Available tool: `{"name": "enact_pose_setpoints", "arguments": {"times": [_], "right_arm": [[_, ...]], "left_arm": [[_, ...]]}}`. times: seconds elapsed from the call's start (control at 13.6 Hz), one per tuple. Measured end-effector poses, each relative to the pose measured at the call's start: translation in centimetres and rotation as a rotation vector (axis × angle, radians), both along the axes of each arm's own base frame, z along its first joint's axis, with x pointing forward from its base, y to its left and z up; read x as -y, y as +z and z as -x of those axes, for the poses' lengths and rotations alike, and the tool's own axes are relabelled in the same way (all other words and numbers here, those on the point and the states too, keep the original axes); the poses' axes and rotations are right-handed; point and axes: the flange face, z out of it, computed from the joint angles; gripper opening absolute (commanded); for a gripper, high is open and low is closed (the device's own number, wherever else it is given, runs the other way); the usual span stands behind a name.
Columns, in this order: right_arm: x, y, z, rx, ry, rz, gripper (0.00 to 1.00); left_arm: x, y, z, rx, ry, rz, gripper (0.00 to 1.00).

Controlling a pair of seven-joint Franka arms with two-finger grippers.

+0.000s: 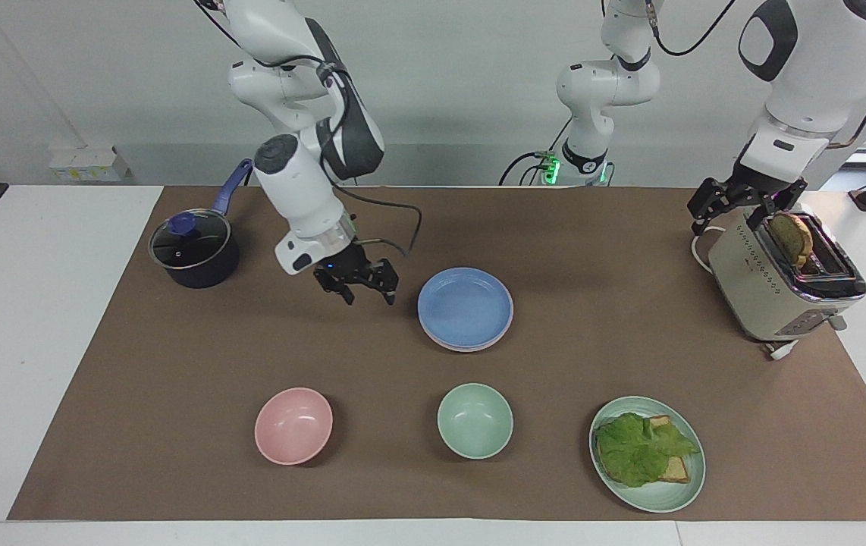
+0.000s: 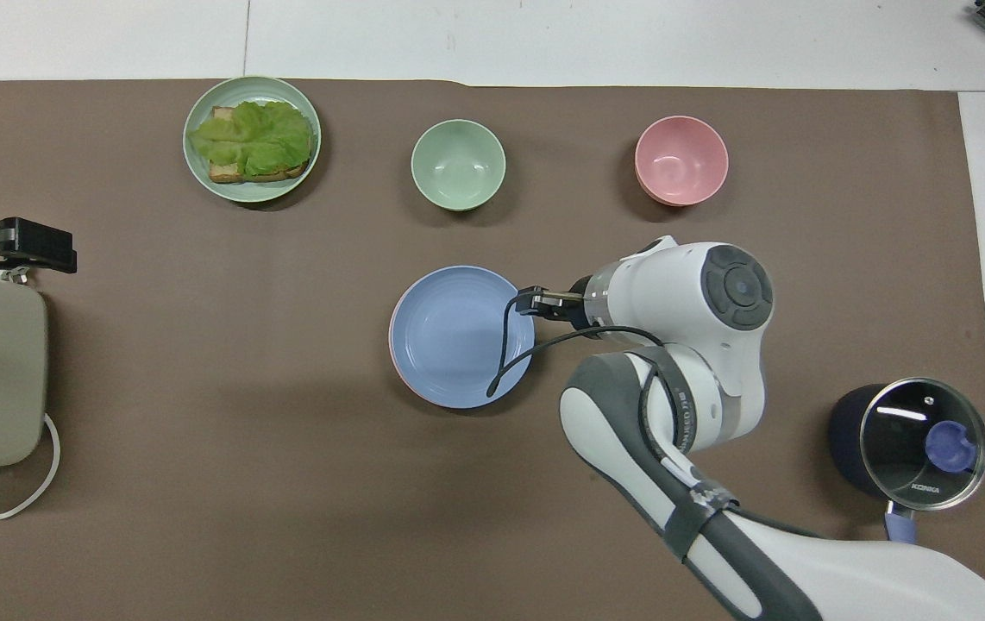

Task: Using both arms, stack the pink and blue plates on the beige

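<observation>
Brown-matted bench [image 1: 600,250]: blue plate [image 1: 465,306] is lying mid-mat, topping a stack showing pink at its rim; right tool [image 1: 367,290], fingers apart, is hanging beside it toward the right arm's end; left tool [image 1: 736,208], open, is waiting over the toaster [image 1: 778,282].

Saucepan [image 1: 194,250], toaster [image 1: 778,284], pink bowl [image 1: 293,425], green bowl [image 1: 475,420]

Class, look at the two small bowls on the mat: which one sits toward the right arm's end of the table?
The pink bowl. It lies toward the end with the dark saucepan, while the green bowl sits mid-table, beside the lettuce plate.
</observation>
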Motion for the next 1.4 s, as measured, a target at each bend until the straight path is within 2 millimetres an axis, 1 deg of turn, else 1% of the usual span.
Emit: {"name": "enact_pose_setpoints", "arguments": {"times": [0.15, 0.29, 0.37, 0.44, 0.52, 0.66, 0.88, 1.4], "right_arm": [[2.9, 3.6, 0.3, -0.039, 0.003, 0.016, 1.00], [5.1, 8.1, 0.6, -0.065, 0.010, 0.042, 1.00], [5.7, 10.2, 0.9, -0.075, 0.012, 0.067, 1.00], [5.9, 11.8, 1.2, -0.085, 0.021, 0.091, 1.00], [5.9, 12.8, 1.5, -0.100, 0.039, 0.109, 1.00], [5.8, 13.7, 1.8, -0.141, 0.073, 0.123, 1.00], [5.9, 14.5, 1.6, -0.166, 0.098, 0.124, 1.00], [5.9, 14.5, 1.7, -0.205, 0.113, 0.122, 1.00]], "left_arm": [[0.0, 0.0, 0.0, 0.000, 0.000, 0.000, 1.00], [0.0, 0.0, 0.0, 0.000, 0.000, 0.000, 1.00], [0.0, 0.0, 0.0, 0.000, 0.000, 0.000, 1.00], [0.0, 0.0, 0.0, 0.000, 0.000, 0.000, 1.00], [0.0, 0.0, 0.0, 0.000, 0.000, 0.000, 1.00], [0.0, 0.0, 0.0, 0.000, 0.000, 0.000, 1.00], [0.0, 0.0, 0.0, 0.000, 0.000, 0.000, 1.00], [0.0, 0.0, 0.0, 0.000, 0.000, 0.000, 1.00]]}}
